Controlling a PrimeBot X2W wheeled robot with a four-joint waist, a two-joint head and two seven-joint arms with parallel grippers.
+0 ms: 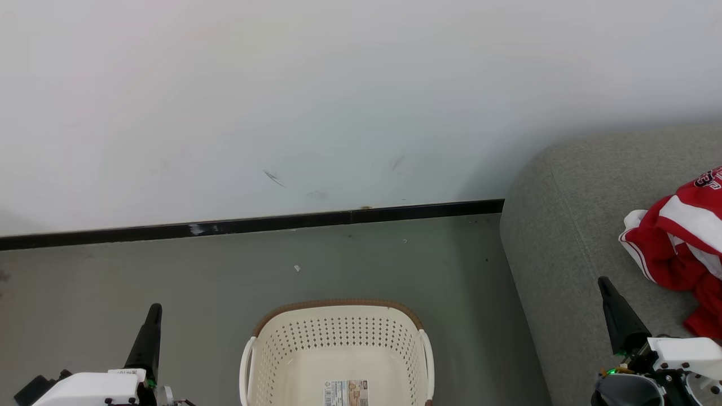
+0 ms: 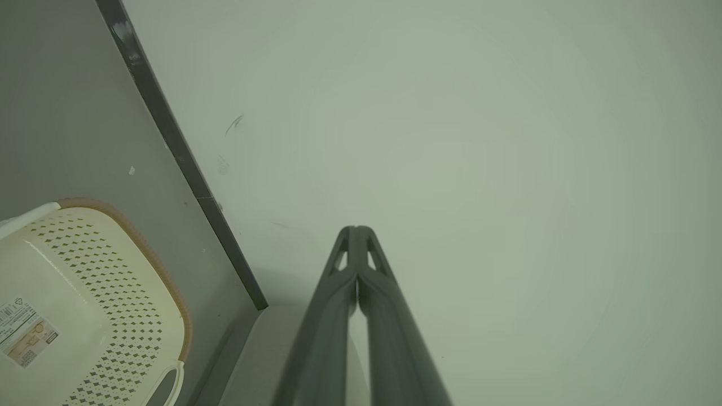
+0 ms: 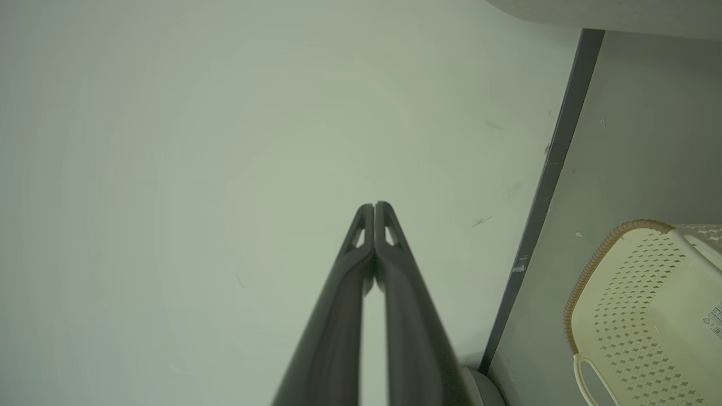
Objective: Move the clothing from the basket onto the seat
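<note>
Clothing, red with white panels and stripes and dark lettering on one fold, lies crumpled in a heap on the seat, just to the right of the right gripper and slightly ahead of its tip. Part of the heap runs off the head view's right edge. The seat is grey woven fabric with a rounded corner and a stitched seam, and its near edge passes to the left of that gripper.

Both grippers have their long dark fingers pressed together and hold nothing. In the right wrist view the right gripper points at the pale wall, and in the left wrist view the left gripper does the same.

The basket, cream with perforated walls and a brown rim band, stands on the floor between the two grippers, right of the left gripper and left of the right one, apart from both. The label sticker on its base is in plain sight.

Ahead of the fingertips, grey floor runs to a black skirting strip at the foot of the wall. A strip of floor separates the basket's right handle from the seat's side.
</note>
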